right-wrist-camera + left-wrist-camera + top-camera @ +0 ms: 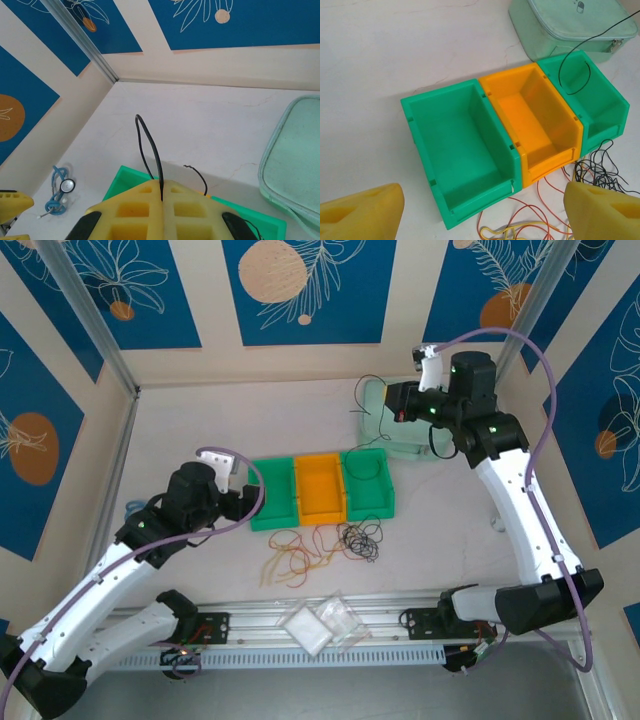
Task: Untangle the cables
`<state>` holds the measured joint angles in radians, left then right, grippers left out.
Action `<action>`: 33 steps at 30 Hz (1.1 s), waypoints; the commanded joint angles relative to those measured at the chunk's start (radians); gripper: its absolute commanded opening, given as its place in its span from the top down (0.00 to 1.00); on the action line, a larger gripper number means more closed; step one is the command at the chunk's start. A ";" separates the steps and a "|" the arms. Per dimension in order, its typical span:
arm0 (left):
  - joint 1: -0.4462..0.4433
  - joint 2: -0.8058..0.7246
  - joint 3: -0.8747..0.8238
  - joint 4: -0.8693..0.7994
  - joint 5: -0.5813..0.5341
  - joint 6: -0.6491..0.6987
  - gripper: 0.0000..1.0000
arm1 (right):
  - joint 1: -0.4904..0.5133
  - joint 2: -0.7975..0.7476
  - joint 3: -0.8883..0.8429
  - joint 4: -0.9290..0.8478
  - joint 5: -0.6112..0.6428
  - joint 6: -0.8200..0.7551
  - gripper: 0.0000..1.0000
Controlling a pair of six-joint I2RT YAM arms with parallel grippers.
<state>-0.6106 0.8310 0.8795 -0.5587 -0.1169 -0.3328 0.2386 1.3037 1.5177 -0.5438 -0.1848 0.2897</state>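
Observation:
The cables lie loose on the table in front of the bins: orange strands [300, 540] [545, 197], yellow ones [283, 566] [520, 231] and a black tangle [360, 540] [600, 170]. My right gripper [395, 408] [162, 189] is raised over the back right and is shut on one black cable [148, 145]. That cable loops above the fingers and hangs down toward the right green bin [368, 483] [575, 75]. My left gripper [243, 502] [482, 220] is open, hovering by the near end of the left green bin [460, 145] with nothing between its fingers.
An orange bin [320, 488] [535, 120] stands between the two green ones. A mint-green case [400, 435] [570, 25] lies behind them. A small blue object [133, 508] [59, 192] sits by the left wall. Clear plastic bags [322, 625] rest on the front rail.

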 commanded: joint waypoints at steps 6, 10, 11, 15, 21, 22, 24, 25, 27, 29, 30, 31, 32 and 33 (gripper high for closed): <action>0.018 -0.003 -0.017 0.027 0.008 0.013 0.17 | 0.013 0.009 -0.146 0.034 -0.009 0.034 1.00; 0.020 -0.004 -0.022 0.033 0.015 0.012 0.17 | 0.050 0.011 -0.179 -0.046 0.056 -0.009 1.00; 0.020 -0.004 -0.025 0.036 0.018 0.013 0.17 | 0.060 0.014 -0.186 -0.075 0.076 -0.021 1.00; 0.022 0.002 -0.034 0.044 0.027 0.015 0.18 | 0.088 0.028 -0.230 -0.139 0.104 -0.038 1.00; 0.024 0.026 -0.027 0.036 0.049 0.020 0.21 | 0.116 0.124 -0.234 -0.269 0.269 -0.049 1.00; 0.024 0.026 -0.028 0.032 0.048 0.021 0.22 | 0.119 0.141 -0.230 -0.290 0.310 -0.046 1.00; 0.024 0.022 -0.032 0.031 0.048 0.021 0.22 | 0.125 0.162 -0.233 -0.307 0.363 -0.045 1.00; 0.024 0.020 -0.036 0.031 0.048 0.021 0.22 | 0.127 0.174 -0.234 -0.309 0.372 -0.045 1.00; 0.023 0.020 -0.041 0.034 0.046 0.019 0.22 | 0.132 0.195 -0.230 -0.305 0.378 -0.044 1.00; 0.023 0.023 -0.045 0.038 0.049 0.017 0.23 | 0.143 0.221 -0.219 -0.297 0.404 -0.043 1.00; 0.023 0.024 -0.047 0.040 0.051 0.018 0.24 | 0.147 0.234 -0.213 -0.293 0.414 -0.043 1.00; 0.023 0.026 -0.049 0.045 0.055 0.015 0.25 | 0.148 0.252 -0.203 -0.287 0.423 -0.041 1.00; 0.023 0.030 -0.051 0.049 0.057 0.015 0.26 | 0.150 0.271 -0.191 -0.283 0.427 -0.039 1.00; 0.024 0.034 -0.052 0.052 0.058 0.015 0.26 | 0.153 0.288 -0.180 -0.277 0.429 -0.038 1.00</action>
<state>-0.5995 0.8612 0.8360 -0.5320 -0.0792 -0.3325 0.3809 1.5536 1.2984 -0.8127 0.2020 0.2588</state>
